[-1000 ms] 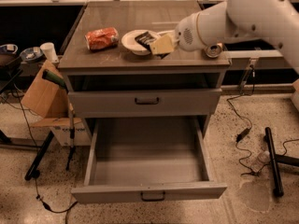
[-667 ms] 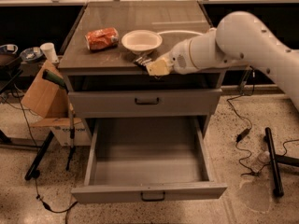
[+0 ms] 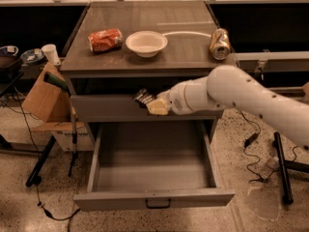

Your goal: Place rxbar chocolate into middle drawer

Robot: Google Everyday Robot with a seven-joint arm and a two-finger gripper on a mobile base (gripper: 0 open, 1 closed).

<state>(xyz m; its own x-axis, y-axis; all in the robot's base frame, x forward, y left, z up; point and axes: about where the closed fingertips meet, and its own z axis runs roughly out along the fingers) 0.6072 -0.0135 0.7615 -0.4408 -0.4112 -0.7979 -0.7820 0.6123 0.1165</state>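
Observation:
My gripper point(image 3: 148, 102) is in front of the cabinet, level with the closed upper drawer front point(image 3: 106, 108) and above the open middle drawer point(image 3: 152, 170). It is shut on the rxbar chocolate point(image 3: 142, 96), a small black bar sticking out to the upper left of the pale fingers. The middle drawer is pulled out wide, with a bare grey tray inside and a thin front with a small dark handle point(image 3: 158, 203). The white arm point(image 3: 231, 93) reaches in from the right.
On the cabinet top point(image 3: 183, 57) are an orange-red can on its side, a white bowl point(image 3: 146, 43) and a tan can point(image 3: 219, 43). A cardboard box point(image 3: 41, 98) and a black stand point(image 3: 58, 129) are on the left. Cables and a black bar point(image 3: 282, 168) lie on the floor at right.
The gripper has moved from the bowl on the cabinet top down and left, past the front edge, carrying the bar. It now hangs in front of the upper drawer front.

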